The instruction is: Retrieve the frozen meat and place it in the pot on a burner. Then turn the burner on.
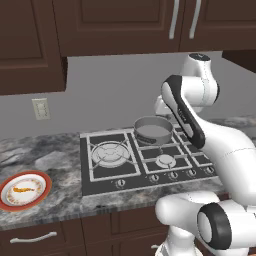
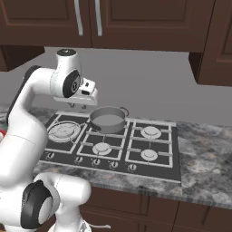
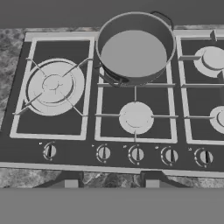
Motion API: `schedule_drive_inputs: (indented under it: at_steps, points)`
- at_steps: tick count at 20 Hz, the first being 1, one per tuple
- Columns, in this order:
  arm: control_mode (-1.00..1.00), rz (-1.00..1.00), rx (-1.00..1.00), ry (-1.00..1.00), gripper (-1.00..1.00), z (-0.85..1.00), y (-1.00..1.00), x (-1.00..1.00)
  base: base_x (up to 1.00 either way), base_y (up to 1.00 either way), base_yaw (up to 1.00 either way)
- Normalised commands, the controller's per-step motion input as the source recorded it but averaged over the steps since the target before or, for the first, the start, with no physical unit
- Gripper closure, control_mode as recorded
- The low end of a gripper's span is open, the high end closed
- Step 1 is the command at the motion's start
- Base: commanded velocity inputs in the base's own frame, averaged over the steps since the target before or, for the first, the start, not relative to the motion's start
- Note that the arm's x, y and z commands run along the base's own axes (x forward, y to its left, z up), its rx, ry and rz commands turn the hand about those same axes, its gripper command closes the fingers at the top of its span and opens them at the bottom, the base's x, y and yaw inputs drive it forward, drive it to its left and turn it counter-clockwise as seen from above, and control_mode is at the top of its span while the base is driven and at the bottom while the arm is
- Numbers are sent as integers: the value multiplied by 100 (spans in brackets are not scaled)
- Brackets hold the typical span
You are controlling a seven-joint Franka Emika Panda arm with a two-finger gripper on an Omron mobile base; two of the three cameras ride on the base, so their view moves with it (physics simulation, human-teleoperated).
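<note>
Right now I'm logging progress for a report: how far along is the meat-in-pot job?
Barely begun. Done: the pot already sits on a rear burner. In hand: nothing; the gripper hovers over the cooktop with its fingers apart. Left: the meat lies on the plate on the counter, to be fetched and put in the pot, then a knob turned.

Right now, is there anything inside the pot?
Empty. The pot shows only its bare grey bottom; the frozen meat lies on the plate.
</note>
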Motion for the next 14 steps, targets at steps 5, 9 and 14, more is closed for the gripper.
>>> schedule_drive_inputs:
  at_steps: [5,9,14]
  points:
    - [-100,0,0,-3,-100,-1,10,-38,0,0,0]
    - [-100,6,0,-8,-100,-1,56,-71,0,0,0]
    - [-100,13,0,-6,-100,-1,96,-63,0,0,0]
